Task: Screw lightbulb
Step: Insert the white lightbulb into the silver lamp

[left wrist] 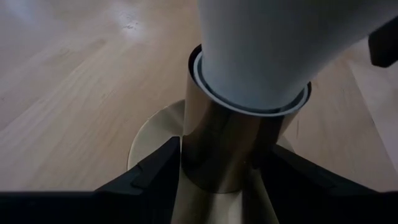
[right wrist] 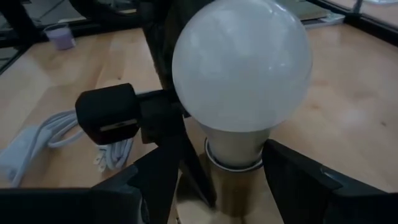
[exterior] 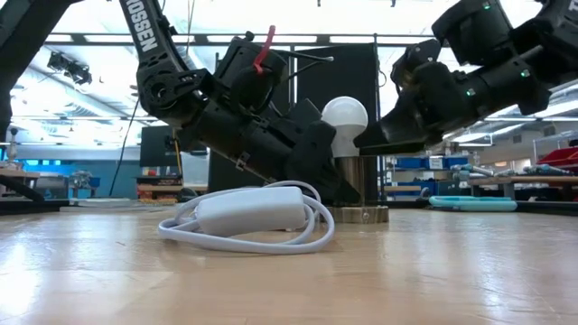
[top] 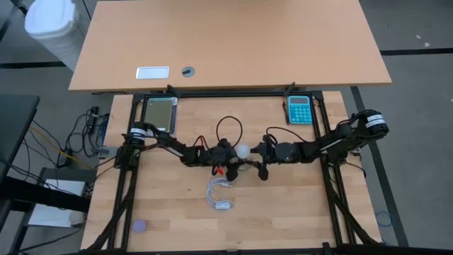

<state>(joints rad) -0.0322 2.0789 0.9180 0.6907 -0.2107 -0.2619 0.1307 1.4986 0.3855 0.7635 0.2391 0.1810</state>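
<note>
The white lightbulb [exterior: 346,119] stands upright with its base in the top of a brass socket tube [exterior: 358,185]. The tube's round foot [exterior: 361,215] rests on the table near its middle. My left gripper [left wrist: 224,171] comes from the table's left and is shut on the tube, near its foot. My right gripper [right wrist: 214,162] comes from the table's right. It is part shut, with one finger on either side of the bulb's neck [right wrist: 236,146]. I cannot tell whether either finger touches the neck. My left gripper pinches the brass socket tube [left wrist: 205,149] between its two fingers, one on each side, below the tube's rim. The fingers [left wrist: 155,177] slant slightly down from the table's left. The tube stays upright with its foot [left wrist: 155,134] on the table.
A coiled white cable with a switch box [exterior: 253,212] lies on the table in front of the socket. A teal calculator [top: 299,110] and a grey tray [top: 159,113] lie at the far edge. A small purple object [top: 139,226] sits near the front left.
</note>
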